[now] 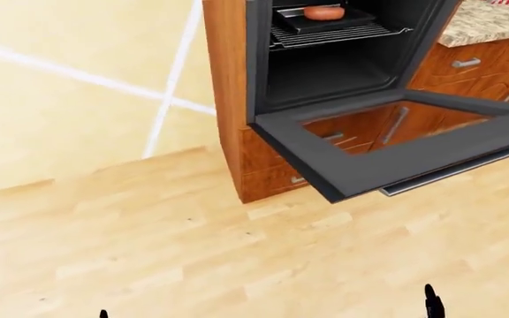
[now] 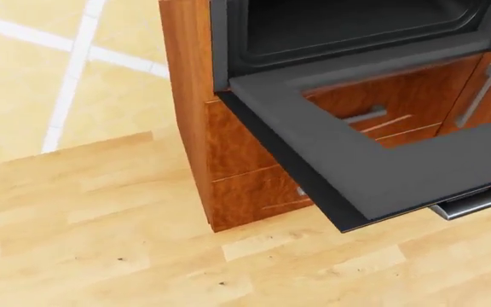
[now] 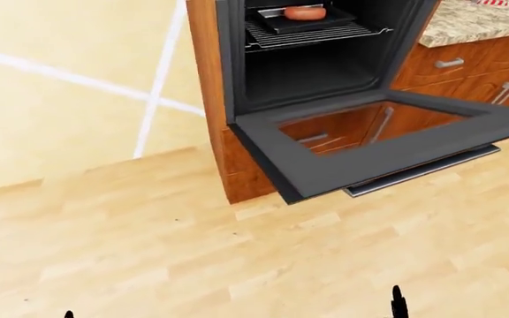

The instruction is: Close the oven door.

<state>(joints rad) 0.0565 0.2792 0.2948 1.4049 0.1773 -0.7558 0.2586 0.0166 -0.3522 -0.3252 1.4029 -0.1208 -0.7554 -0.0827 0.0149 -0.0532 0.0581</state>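
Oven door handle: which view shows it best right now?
The right-eye view: the oven door handle shows as a long bar under the open oven door. The left-eye view shows nearly the same. The head view catches only a short end at its right edge.

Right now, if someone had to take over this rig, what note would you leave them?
Hands: only dark tips of the left robot hand and right robot hand show at the left-eye view's bottom edge; open or shut cannot be told, neither near the oven.
Things: oven door hangs fully open and flat, its handle along the outer edge. A tray with food sits on the oven rack.
Done: nothing.
Left: approach, lift the door shut.
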